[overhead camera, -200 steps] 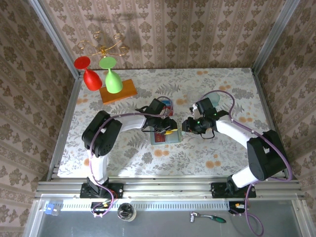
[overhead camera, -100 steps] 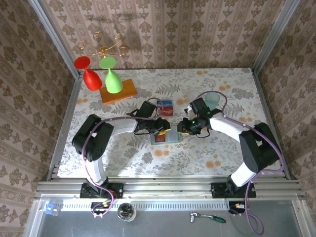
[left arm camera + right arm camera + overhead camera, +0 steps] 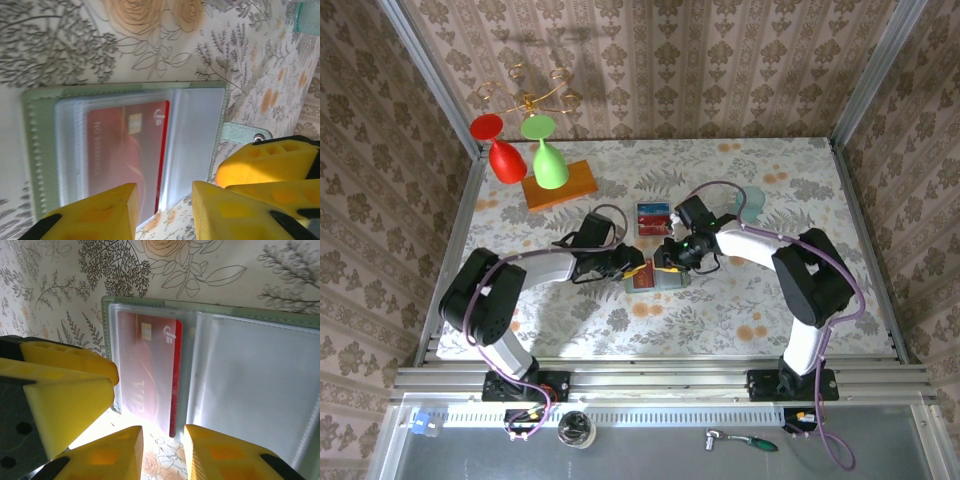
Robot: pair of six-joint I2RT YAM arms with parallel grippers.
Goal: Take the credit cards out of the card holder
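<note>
The sage-green card holder (image 3: 667, 283) lies open and flat on the floral table. A red credit card (image 3: 125, 150) sits in its clear sleeve (image 3: 150, 370), one long red edge bare at the fold. The snap tab (image 3: 245, 132) sticks out to the side. My left gripper (image 3: 642, 268) hovers at the holder's left edge. It is open (image 3: 164, 210), the card's edge just beyond the gap. My right gripper (image 3: 663, 262) is open too (image 3: 163, 450), hanging low over the same card's end. Its yellow fingers (image 3: 270, 165) nearly meet the left one's. Red and blue credit cards (image 3: 653, 216) lie on the table behind.
A translucent teal cup (image 3: 752, 202) stands behind the right arm. At the back left, an orange wooden block (image 3: 560, 185) carries a red glass (image 3: 504, 156) and a green glass (image 3: 548, 160). Metal rails and patterned walls enclose the table (image 3: 740, 310).
The right gripper slid left from beside the holder to over it. The left arm swung leftward, uncovering the loose cards behind. The holder stayed put.
</note>
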